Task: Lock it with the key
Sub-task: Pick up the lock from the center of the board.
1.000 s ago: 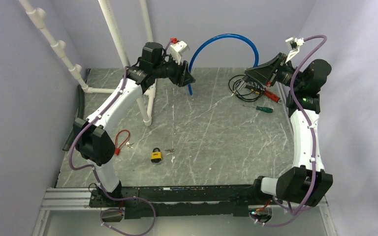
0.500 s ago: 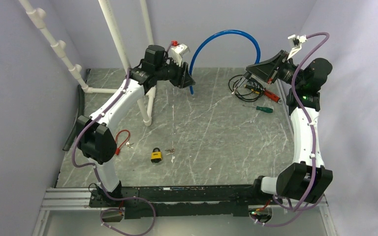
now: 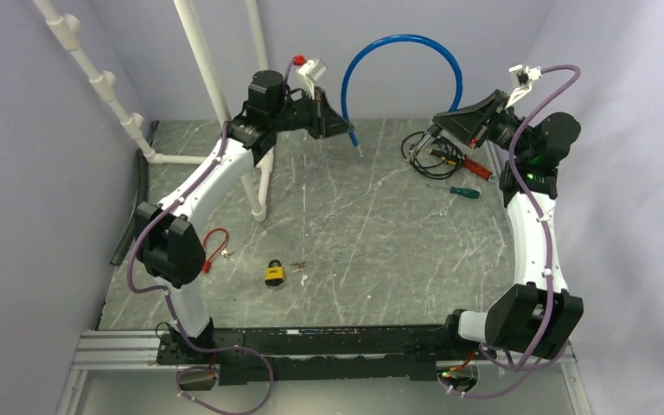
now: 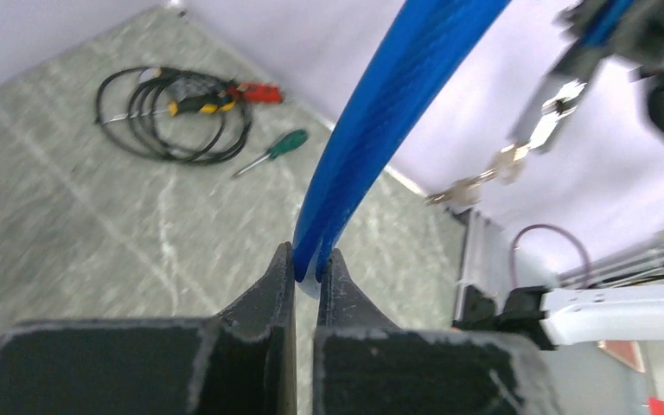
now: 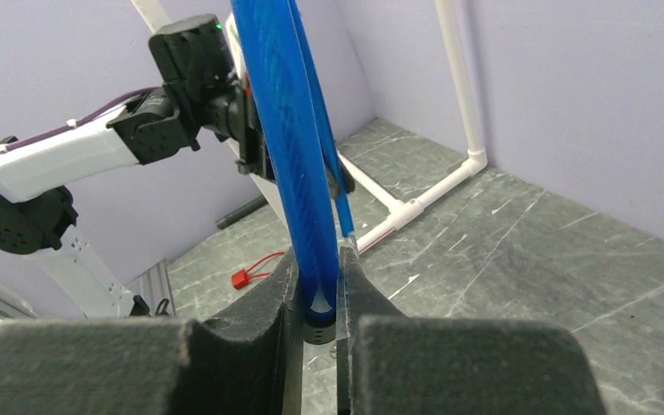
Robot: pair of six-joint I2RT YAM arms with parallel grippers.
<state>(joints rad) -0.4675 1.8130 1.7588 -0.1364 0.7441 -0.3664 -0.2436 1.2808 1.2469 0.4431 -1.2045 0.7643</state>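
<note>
Between the fingertips of my left claw [image 4: 305, 268] sits one end of a blue cable lock, pinched tight. My right claw [image 5: 318, 285] is clenched on the cable lock's other end, so it arches high between the two.

Just below my right claw, a coil of black cable [image 3: 426, 147] and a green-handled screwdriver [image 3: 464, 191] lie on the grey marbled surface [image 3: 380, 233].

Well away from both claws, down toward my bases, the small yellow padlock [image 3: 274, 274] rests on the surface with a little bunch of metal keys [image 3: 299, 266] just beside it. Neither claw is anywhere near them. The shackle is too small for me to tell whether it stands open.

By my judgement the locking has not begun: keys hang from the cable lock's metal lock end at my right claw, but the two ends are still apart. Everything is left to do: bring the cable lock's two ends together, push the pin into the lock end, then turn its key.
</note>
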